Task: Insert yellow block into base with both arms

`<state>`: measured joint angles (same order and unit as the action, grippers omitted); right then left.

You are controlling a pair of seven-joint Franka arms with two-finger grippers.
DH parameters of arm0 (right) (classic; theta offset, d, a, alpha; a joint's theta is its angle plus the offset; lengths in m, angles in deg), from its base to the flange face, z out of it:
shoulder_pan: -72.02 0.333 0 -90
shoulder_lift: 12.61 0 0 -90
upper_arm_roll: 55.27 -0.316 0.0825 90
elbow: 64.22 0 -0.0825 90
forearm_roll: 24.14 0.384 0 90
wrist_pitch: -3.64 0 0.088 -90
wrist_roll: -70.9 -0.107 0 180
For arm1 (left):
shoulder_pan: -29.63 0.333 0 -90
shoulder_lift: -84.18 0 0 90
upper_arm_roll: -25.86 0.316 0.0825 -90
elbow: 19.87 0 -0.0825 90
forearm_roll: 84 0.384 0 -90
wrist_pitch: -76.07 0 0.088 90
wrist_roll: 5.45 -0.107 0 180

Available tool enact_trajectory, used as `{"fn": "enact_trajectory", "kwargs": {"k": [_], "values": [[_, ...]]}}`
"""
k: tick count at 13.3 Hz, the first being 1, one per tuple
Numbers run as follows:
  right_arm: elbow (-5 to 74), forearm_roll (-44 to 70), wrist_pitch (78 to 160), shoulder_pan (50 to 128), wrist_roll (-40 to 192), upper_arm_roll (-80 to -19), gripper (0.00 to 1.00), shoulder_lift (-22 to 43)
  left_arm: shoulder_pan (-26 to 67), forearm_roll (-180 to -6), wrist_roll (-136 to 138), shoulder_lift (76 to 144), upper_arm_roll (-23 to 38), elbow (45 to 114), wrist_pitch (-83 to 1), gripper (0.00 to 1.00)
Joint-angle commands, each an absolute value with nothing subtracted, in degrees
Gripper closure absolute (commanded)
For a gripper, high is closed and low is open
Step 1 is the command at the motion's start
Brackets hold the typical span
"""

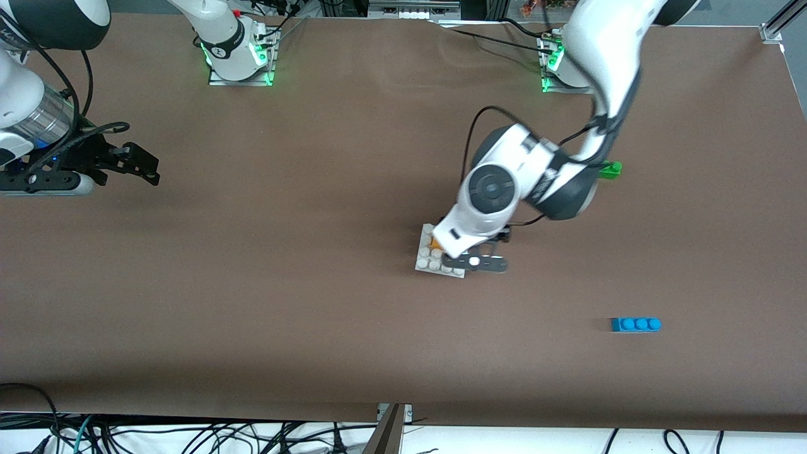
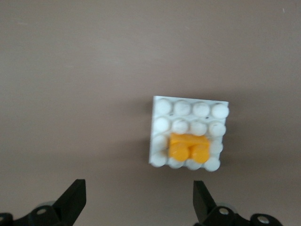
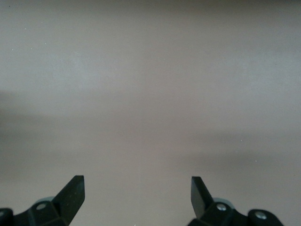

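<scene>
The right gripper hangs over the counter at the right arm's end, well apart from the base, which serves here as the landmark. Its fingers are spread wide with nothing between them, and the right wrist view shows only bare brown surface under them. This arm waits.

The base, a white studded plate, lies near the middle of the counter. The yellow block sits on it, over studs in the second row in from one edge, apart from any finger. In the front view only an orange sliver of the block shows beside the left arm's wrist, while the left wrist view shows its whole top with both studs and the full four-by-four stud grid of the base.

The left gripper hovers over the edge of the base toward the left arm's end. Its fingers stand wide apart and empty.

A green brick lies farther from the front camera than the base, toward the left arm's end, partly hidden by the arm. A blue brick lies nearer than the base, also toward that end. Neither wrist view shows them.

No readable writing shows on any of these things.
</scene>
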<state>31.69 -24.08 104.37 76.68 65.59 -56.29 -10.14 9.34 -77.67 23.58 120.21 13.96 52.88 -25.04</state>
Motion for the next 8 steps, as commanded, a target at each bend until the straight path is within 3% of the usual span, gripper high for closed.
{"fn": "enact_trajectory", "kwargs": {"k": [1,8], "values": [[30.44,-24.23,103.31,76.59,65.36,-56.59,0.0,-9.8,13.62,-78.99,21.37,112.5,13.91,55.1,-17.83,0.0],[30.43,-24.14,103.49,76.77,65.36,-56.94,0.0,-9.88,29.63,-85.41,3.61,99.06,14.61,57.98,-8.04,0.0]]}}
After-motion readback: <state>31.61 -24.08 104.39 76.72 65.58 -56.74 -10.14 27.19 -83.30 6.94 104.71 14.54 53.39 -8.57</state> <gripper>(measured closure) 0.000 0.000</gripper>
